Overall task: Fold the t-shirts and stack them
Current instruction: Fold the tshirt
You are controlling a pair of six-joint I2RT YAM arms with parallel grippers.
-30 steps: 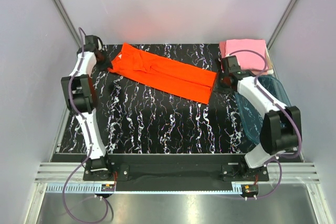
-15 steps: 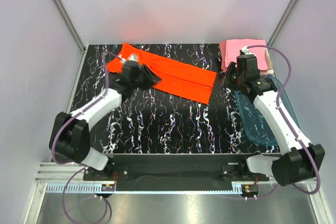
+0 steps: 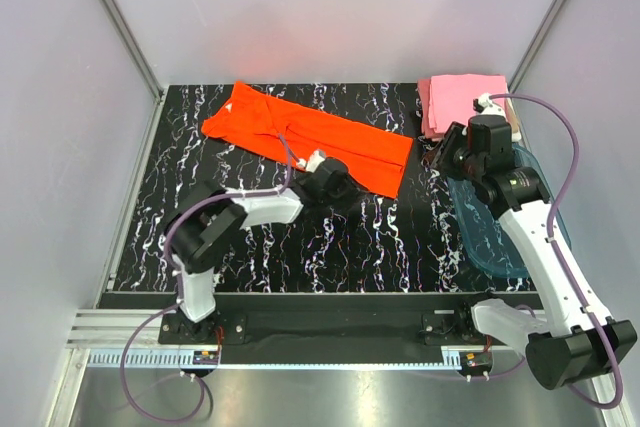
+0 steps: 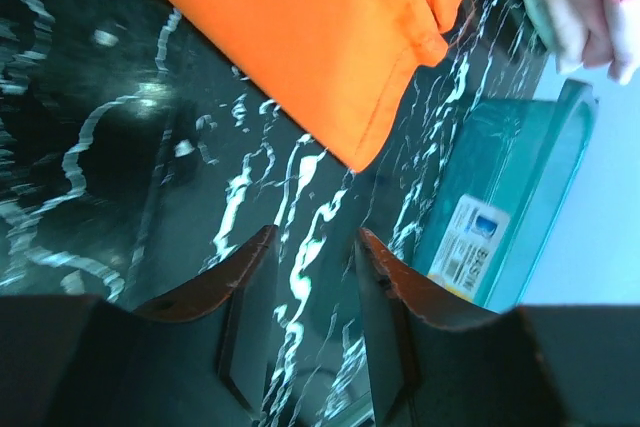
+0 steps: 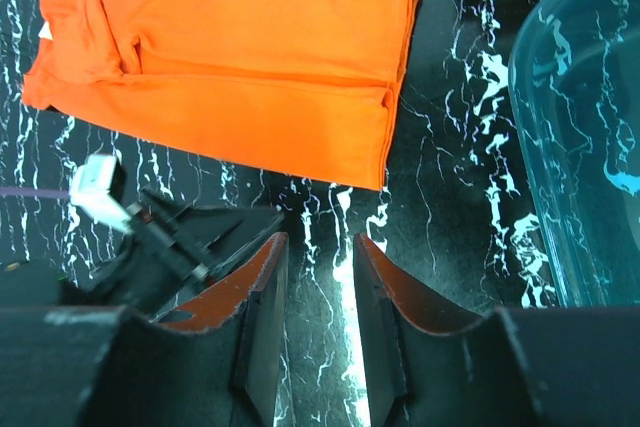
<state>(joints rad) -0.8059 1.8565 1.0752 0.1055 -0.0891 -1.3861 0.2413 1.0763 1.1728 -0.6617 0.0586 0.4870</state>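
The black marbled table carries the orange-red t-shirt, which lies as a long strip across the far half. The teal tub sits at the right edge, with the right arm overhanging it. The pink t-shirts are stacked behind the tub. On the left gripper and right gripper, the jaws stand apart and empty.

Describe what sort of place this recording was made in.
Likely a lab robot cell, not a home: plain white walls, aluminium corner posts, and a black marbled table.

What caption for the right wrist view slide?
Open right gripper over the black marbled table, folded orange t-shirt ahead, teal tub at right.
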